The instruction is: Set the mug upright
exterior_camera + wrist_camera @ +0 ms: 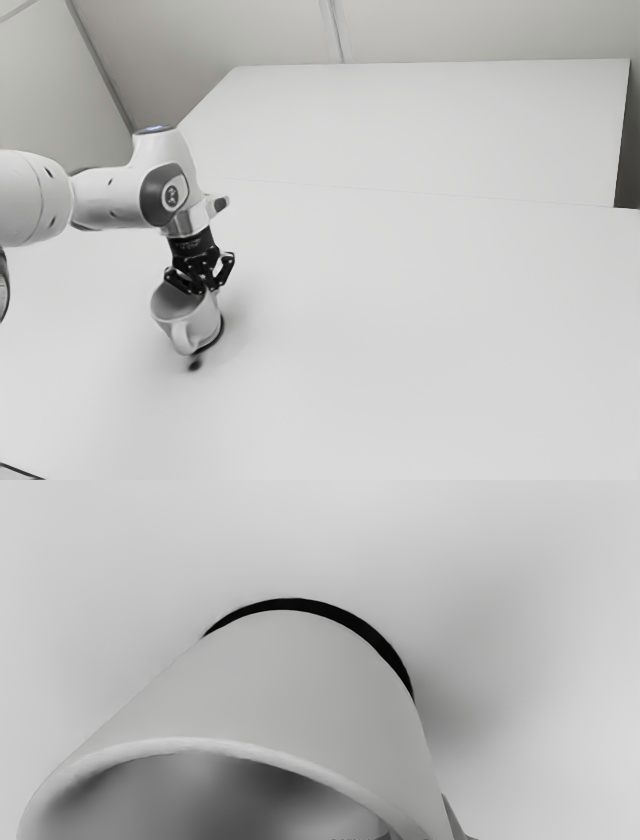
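A white table [420,320] gives the job generous open room from one o'clock round to five, by the exterior view's clock, its visible edge at two o'clock well apart from the action. The robot arm [110,198] reaches in from nine o'clock, crowding that flank. At its end a pale mug [205,322] leans directly below the hand, mouth toward eleven o'clock, dark-edged base [370,632] toward five, not yet upright. From where I stand it looks stiff, fairly light and perhaps glazed, so likely slick and apt to chip if set down hard. The wall by the rim offers a sound hold, though a thin pinch might let the body swing. The black gripper [204,290] appears to have that wall pinched between its two fingers, one inside, one outside. The handle [182,338] juts toward half past six, above a small dark shadow [195,365], and would need clearance in any turn.
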{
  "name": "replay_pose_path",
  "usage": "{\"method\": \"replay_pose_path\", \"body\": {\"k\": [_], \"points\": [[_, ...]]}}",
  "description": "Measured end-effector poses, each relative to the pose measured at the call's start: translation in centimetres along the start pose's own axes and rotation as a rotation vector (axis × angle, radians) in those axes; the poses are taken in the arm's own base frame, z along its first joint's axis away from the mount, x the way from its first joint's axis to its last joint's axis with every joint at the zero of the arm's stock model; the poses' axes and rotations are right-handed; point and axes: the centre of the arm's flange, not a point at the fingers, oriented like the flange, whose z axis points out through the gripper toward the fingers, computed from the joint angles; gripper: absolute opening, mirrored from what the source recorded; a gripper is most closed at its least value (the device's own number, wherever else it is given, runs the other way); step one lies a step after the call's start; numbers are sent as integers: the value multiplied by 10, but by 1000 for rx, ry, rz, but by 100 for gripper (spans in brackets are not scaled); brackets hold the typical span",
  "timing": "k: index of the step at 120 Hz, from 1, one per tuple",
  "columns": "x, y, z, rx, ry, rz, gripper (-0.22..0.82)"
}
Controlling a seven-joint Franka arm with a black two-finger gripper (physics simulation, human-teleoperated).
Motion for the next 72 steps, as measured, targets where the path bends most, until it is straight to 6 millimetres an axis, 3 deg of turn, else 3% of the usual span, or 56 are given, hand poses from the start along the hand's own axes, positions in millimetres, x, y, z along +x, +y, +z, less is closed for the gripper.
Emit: {"method": "replay_pose_path", "body": {"k": [18, 31, 49, 72], "points": [[1, 2, -1, -21, -1, -8, 18], [1, 2, -7, -30, 4, -4, 35], [-3, 0, -22, -49, 4, 8, 48], [-11, -4, -51, -75, -10, 33, 55]]}}
